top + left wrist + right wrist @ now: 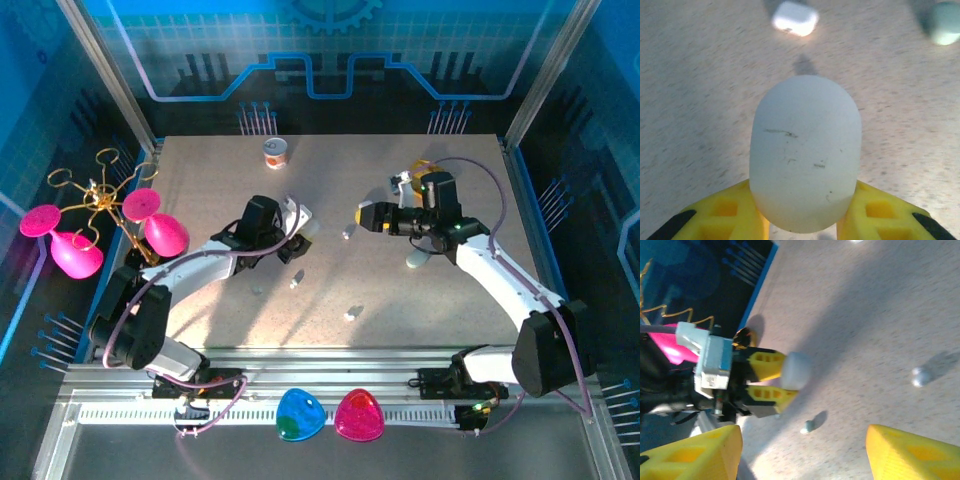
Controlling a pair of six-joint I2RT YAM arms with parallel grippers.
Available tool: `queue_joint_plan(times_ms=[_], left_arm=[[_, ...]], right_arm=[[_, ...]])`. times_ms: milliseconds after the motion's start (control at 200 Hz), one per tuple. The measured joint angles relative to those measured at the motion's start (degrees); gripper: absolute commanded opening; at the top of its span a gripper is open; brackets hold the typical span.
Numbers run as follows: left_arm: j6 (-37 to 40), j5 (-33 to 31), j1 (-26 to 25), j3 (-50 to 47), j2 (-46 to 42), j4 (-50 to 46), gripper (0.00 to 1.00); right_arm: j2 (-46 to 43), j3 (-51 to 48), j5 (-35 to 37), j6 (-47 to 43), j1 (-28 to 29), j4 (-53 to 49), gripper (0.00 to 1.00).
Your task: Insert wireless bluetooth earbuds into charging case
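Evidently the left gripper point(788, 376) clenches the case point(805, 155) aloft (lid seemingly shut) so the released, empty right gripper point(365, 214) can open it.

Charging case point(805, 155): pale, rounded, faintly scuffed, pinched in the left hand point(303, 232). We log tiny white earbuds lying loose: first earbud point(347, 232) just off the right hand point(365, 214), second earbud point(296, 283) and third earbud point(351, 314) in front of both hands.

Yellow on the left gripper point(805, 202) fingers point(725, 212), black at the corners! The scuffed case point(805, 150) is pale grey-white with faint dark flecks. The table point(700, 100) is beige, finely speckled. Left wrist view, twelve o'clock: white case point(795, 18), bright. One o'clock: mint case point(946, 22), pale green. Overhead, nine o'clock: goblets point(165, 235), hot pink.
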Motion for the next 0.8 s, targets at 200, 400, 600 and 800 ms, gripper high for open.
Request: queue_joint_plan(times_ms=[200, 400, 600, 800], left_arm=[[1.7, 7.4, -1.0, -2.8, -2.6, 5.6, 0.19], [3.8, 12.2, -1.8, -3.1, -4.7, 9.1, 0.19], [5.9, 14.4, -2.9, -4.0, -5.7, 9.5, 0.20], [7.5, 15.4, -3.3, -5.0, -6.7, 9.4, 0.21]], right_arm=[[1.4, -0.5, -6.4, 5.7, 3.9, 3.3, 0.65], [4.8, -1.6, -8.4, 8.9, 6.8, 5.6, 0.64], [6.7, -2.0, -9.0, 11.1, 7.1, 7.5, 0.54], [8.0, -2.0, -10.0, 12.9, 7.3, 8.9, 0.27]])
